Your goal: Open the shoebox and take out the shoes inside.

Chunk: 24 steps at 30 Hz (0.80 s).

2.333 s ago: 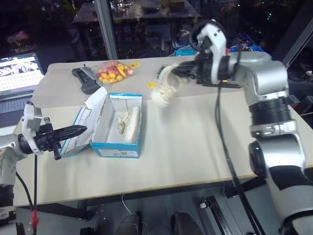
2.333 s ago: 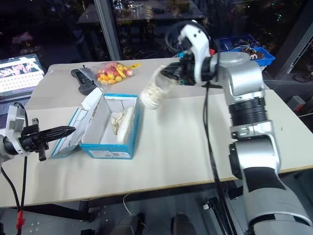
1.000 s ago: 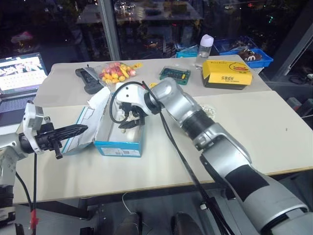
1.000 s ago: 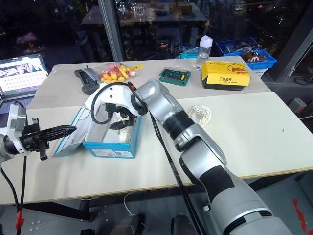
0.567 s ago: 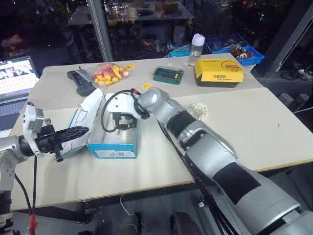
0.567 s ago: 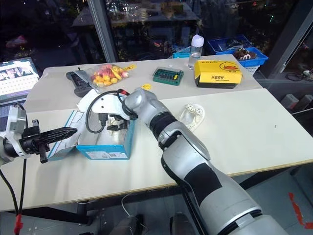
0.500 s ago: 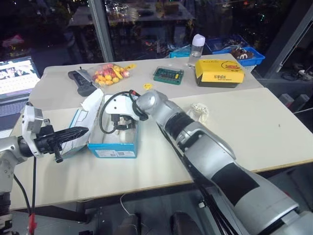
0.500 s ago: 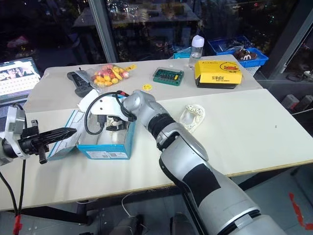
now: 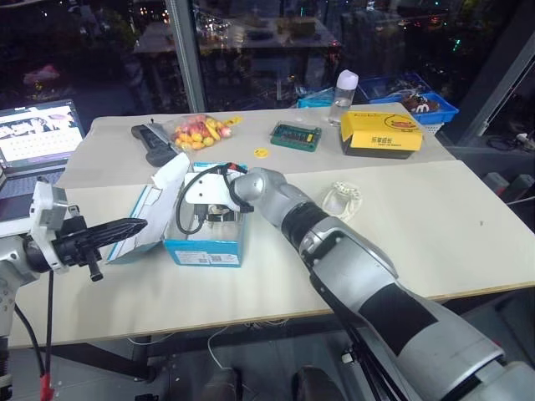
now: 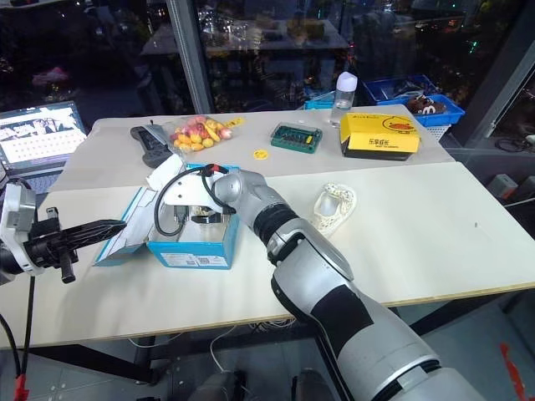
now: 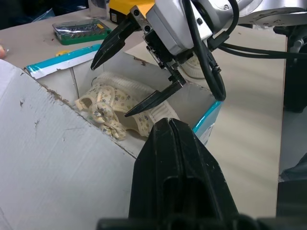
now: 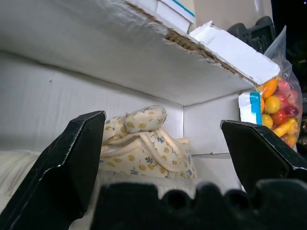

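The blue shoebox (image 9: pixel 205 247) stands open on the table, its white-lined lid (image 9: pixel 147 210) folded back to the left. My left gripper (image 9: pixel 138 224) is shut, its tip in the air above the lid. At about the height of the box's rim my right gripper (image 11: pixel 112 89) is open, one finger on each side of a cream shoe (image 12: pixel 144 143) with a bow, just above it. The other shoe (image 9: pixel 343 200) lies on the table to the right of the box.
Along the table's far side are a black tool (image 9: pixel 150 142), a bag of coloured fruit (image 9: pixel 196 131), a green case (image 9: pixel 294 135), a bottle (image 9: pixel 345 88) and a yellow box (image 9: pixel 380 132). A laptop (image 9: pixel 38 132) sits at far left.
My right gripper earlier carried one shoe to the right; that shoe now lies on the table. The gripper has come back and sunk to about the box's rim, over the second shoe. Left gripper unchanged.
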Tool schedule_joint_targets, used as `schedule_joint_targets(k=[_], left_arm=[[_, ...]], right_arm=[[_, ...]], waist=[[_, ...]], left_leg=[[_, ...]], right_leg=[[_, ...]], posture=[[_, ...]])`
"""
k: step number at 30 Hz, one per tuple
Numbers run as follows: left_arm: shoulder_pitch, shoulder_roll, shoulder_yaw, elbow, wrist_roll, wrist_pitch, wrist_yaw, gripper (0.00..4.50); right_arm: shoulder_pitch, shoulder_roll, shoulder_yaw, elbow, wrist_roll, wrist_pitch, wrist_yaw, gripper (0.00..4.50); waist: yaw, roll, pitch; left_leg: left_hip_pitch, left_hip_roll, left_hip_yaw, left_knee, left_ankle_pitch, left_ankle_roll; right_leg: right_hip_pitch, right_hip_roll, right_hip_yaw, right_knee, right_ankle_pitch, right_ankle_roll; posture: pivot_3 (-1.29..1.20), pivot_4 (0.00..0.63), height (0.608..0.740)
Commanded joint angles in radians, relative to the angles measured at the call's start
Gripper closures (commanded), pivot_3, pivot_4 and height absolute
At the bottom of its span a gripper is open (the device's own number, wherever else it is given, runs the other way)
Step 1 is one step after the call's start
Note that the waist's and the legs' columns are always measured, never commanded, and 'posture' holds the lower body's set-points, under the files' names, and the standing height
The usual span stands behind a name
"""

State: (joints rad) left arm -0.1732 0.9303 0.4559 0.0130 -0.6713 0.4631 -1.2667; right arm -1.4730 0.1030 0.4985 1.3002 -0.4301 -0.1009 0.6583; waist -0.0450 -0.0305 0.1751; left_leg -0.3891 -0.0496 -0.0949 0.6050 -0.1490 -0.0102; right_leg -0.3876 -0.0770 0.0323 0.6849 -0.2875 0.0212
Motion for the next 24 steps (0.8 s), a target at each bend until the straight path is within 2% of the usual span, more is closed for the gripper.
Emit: schedule_joint_targets(k=[1, 10, 14, 16, 17, 20, 24], left_arm=[[0.001, 0.02, 0.04, -0.026, -0.021, 0.003, 0.005, 4.5], [-0.006, 0.018, 0.031, -0.024, -0.021, -0.001, 0.007, 4.5], [-0.007, 0.017, 0.028, -0.022, -0.021, 0.001, 0.007, 4.5], [-0.006, 0.016, 0.025, -0.022, -0.019, 0.0, 0.007, 4.5], [-0.006, 0.016, 0.024, -0.022, -0.019, -0.001, 0.007, 4.5], [-0.01, 0.014, 0.022, -0.018, -0.018, -0.002, 0.008, 4.5], [-0.015, 0.011, 0.017, -0.017, -0.016, -0.005, 0.011, 4.5]], right_arm=[[0.043, -0.066, 0.049, 0.055, -0.077, 0.022, 0.067, 0.02], [-0.006, -0.143, 0.037, 0.041, -0.086, -0.008, 0.14, 0.02], [-0.054, -0.129, -0.05, 0.031, -0.012, 0.007, 0.169, 0.02], [-0.09, -0.116, -0.112, 0.025, 0.04, 0.024, 0.195, 0.02], [-0.101, -0.114, -0.131, 0.024, 0.053, 0.031, 0.202, 0.02], [-0.14, -0.114, -0.176, 0.02, 0.079, 0.041, 0.191, 0.02], [-0.142, -0.123, -0.165, 0.021, 0.058, 0.027, 0.191, 0.02]], waist=[[0.004, 0.0, -0.002], [0.006, -0.004, -0.005], [-0.001, -0.004, -0.005], [-0.007, -0.005, -0.005], [-0.013, -0.004, -0.004], [-0.028, -0.004, -0.004], [-0.03, -0.004, -0.005]], left_leg=[[0.0, 0.0, 0.0, 0.0, -0.001, -0.001], [0.0, 0.0, -0.003, 0.0, -0.004, -0.007], [-0.002, 0.0, -0.003, 0.0, -0.004, -0.006], [-0.006, 0.0, -0.003, 0.0, -0.003, -0.005], [-0.009, 0.0, -0.003, 0.0, 0.001, 0.001], [-0.021, 0.0, -0.003, -0.003, 0.001, 0.001], [-0.029, 0.0, -0.002, -0.01, 0.0, -0.001]], right_leg=[[0.0, 0.0, 0.0, -0.001, -0.001, 0.002], [0.002, 0.0, -0.002, -0.003, -0.001, 0.003], [-0.001, 0.0, -0.001, -0.004, -0.001, 0.002], [-0.001, 0.001, 0.0, -0.004, 0.002, -0.004], [-0.003, 0.001, 0.0, -0.004, 0.003, -0.005], [-0.018, 0.002, 0.001, -0.002, 0.004, -0.006], [-0.03, 0.001, 0.002, -0.002, 0.004, -0.007]], posture=[[0.0, 0.15, 0.734], [0.0, 0.15, 0.734], [0.0, 0.15, 0.734], [0.0, 0.15, 0.734], [0.0, 0.15, 0.734], [0.0, 0.15, 0.734], [0.0, 0.15, 0.734]])
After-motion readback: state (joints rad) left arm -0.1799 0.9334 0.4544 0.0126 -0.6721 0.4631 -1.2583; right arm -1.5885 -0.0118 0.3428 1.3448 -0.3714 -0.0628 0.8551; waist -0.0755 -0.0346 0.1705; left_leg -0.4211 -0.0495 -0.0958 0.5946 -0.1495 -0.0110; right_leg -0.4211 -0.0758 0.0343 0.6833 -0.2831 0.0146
